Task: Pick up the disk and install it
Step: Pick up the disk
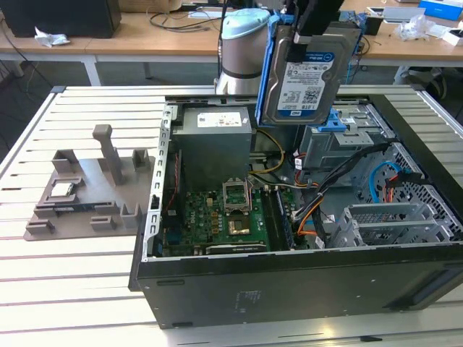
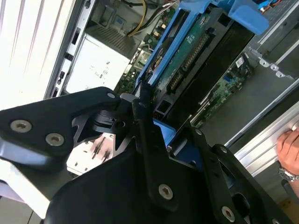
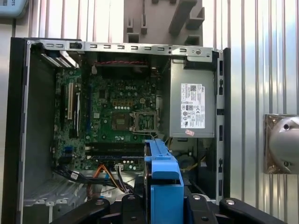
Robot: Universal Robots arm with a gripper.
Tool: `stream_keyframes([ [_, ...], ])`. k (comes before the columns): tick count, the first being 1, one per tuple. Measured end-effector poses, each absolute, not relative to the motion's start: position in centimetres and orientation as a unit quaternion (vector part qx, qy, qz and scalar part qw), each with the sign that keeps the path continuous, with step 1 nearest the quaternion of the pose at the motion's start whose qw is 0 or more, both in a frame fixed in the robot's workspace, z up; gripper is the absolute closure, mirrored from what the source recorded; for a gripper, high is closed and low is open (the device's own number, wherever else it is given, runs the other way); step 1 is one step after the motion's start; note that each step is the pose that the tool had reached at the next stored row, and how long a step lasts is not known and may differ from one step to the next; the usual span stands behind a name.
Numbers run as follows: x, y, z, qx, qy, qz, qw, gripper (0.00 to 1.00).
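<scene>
The disk (image 1: pixel 307 76) hangs upright in the air above the open computer case (image 1: pixel 289 282), its white label with a blue band facing the exterior camera and a blue carrier frame around its edges. My gripper (image 1: pixel 309 36) grips it from above and is shut on it. In the second wrist view the black fingers (image 2: pixel 145 135) clamp the blue frame, and the disk's green circuit-board side (image 2: pixel 196 46) shows. In the first wrist view the disk's blue frame edge (image 3: pixel 163 177) sits between the gripper's black parts, over the case's inside.
Inside the case are a motherboard (image 1: pixel 217 217), a grey power supply (image 1: pixel 215 144), cables and a drive bay with a blue bracket (image 1: pixel 340 124). A grey fixture (image 1: pixel 87 188) lies at the exterior view's left. A person's hand (image 2: pixel 289 149) rests by the case edge.
</scene>
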State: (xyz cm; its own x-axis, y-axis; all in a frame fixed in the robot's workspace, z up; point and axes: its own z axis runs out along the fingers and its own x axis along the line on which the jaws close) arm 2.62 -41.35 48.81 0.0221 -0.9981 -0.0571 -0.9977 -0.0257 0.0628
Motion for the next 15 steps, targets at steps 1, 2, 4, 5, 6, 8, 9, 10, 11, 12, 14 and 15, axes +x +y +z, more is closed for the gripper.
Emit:
stream_keyframes([
  [1,2.9,-41.4,48.8,0.715,-0.698,-0.042,0.003,0.64],
  [2,3.6,-41.4,48.8,0.715,-0.698,-0.043,0.003,0.64],
  [4,4.2,-41.6,48.8,0.715,-0.698,-0.043,0.003,0.64],
  [5,4.4,-41.8,48.8,0.715,-0.698,-0.043,0.003,0.64],
  [6,4.4,-42.0,48.8,0.715,-0.698,-0.043,0.003,0.64],
  [8,4.4,-42.5,48.8,0.715,-0.698,-0.043,0.003,0.64],
  [9,4.4,-42.8,48.8,0.715,-0.698,-0.043,0.003,0.64],
  [10,4.4,-43.1,48.8,0.715,-0.698,-0.043,0.003,0.64],
  [11,4.4,-43.4,48.8,0.715,-0.698,-0.043,0.003,0.64],
  [12,4.4,-43.6,48.8,0.715,-0.698,-0.043,0.003,0.64],
  [14,4.4,-44.2,48.8,0.715,-0.698,-0.043,0.003,0.64],
  [15,4.4,-44.4,48.8,0.715,-0.698,-0.043,0.003,0.64],
])
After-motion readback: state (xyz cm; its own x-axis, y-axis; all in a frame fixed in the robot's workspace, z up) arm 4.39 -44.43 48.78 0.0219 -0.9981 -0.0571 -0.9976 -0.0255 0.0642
